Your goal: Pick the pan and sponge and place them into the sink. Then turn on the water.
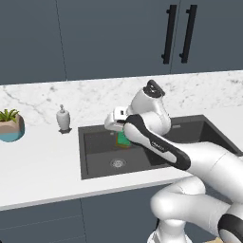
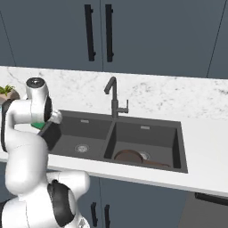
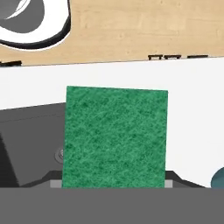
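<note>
Above the left basin of the sink point(image 1: 97, 142), the gripper point(image 1: 121, 136) hangs at the end of the white arm, which reaches in from the front of the counter point(image 1: 42, 166). The sponge point(image 1: 123, 139) sits at the gripper: in the left base view its green face and a thin yellow edge show just below the white hand, over the rear part of that basin, clear of the floor. In the hand view the sponge point(image 3: 114, 138) presents its green face square to the camera and the finger tips show at either side of it, so the jaws can be seen; they stand part-way open, closed on the sponge (contact points are hidden).

The sink point(image 2: 178, 147) is a dark double basin with a centre divider. The pan point(image 2: 129, 156) lies on the floor of the right basin, near its front wall, with its thin handle pointing toward the right wall. A round drain point(image 2: 81, 147) shows in the left basin floor. The faucet point(image 2: 114, 99) stands at the rear rim, on the divider line.

A soap dispenser point(image 1: 63, 118) stands on the counter beside the sink's rear-left corner, and a potted plant point(image 1: 10, 126) stands farther left.
</note>
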Controlling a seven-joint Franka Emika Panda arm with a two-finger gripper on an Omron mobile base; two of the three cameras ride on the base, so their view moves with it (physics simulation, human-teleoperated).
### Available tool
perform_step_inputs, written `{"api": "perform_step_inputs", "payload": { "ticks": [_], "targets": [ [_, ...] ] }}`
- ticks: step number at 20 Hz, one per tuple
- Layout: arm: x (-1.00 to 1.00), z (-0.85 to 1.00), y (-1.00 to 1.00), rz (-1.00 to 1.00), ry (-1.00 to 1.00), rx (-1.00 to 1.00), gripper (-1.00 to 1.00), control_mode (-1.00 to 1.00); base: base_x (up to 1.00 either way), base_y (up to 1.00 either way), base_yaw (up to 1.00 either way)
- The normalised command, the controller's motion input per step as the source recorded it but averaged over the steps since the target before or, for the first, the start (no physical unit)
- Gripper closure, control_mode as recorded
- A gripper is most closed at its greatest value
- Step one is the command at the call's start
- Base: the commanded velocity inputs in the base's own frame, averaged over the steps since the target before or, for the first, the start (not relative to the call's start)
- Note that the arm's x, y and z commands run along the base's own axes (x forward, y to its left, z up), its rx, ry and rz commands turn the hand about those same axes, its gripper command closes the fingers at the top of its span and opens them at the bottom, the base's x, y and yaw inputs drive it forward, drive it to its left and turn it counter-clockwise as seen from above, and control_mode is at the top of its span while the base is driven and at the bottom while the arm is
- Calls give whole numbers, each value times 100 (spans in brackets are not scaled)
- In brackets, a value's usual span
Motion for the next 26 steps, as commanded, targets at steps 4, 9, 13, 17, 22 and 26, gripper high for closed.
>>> {"api": "perform_step_inputs", "payload": {
  "ticks": [4, 9, 13, 17, 22, 26],
  "targets": [
    [-3, 0, -99, 11, 11, 0, 100, -100, 0, 0, 0],
    [-5, -1, -90, 8, 6, 0, 100, -100, 0, 0, 0],
    [0, -9, -98, 3, 0, 0, 100, -100, 0, 0, 0],
    [0, -17, -100, 0, 0, 0, 100, -100, 0, 0, 0],
    [9, -50, -99, 0, 5, -1, 100, -100, 0, 0, 0],
    [34, -70, -89, 0, 11, -7, 100, -100, 0, 0, 0]
  ]
}}
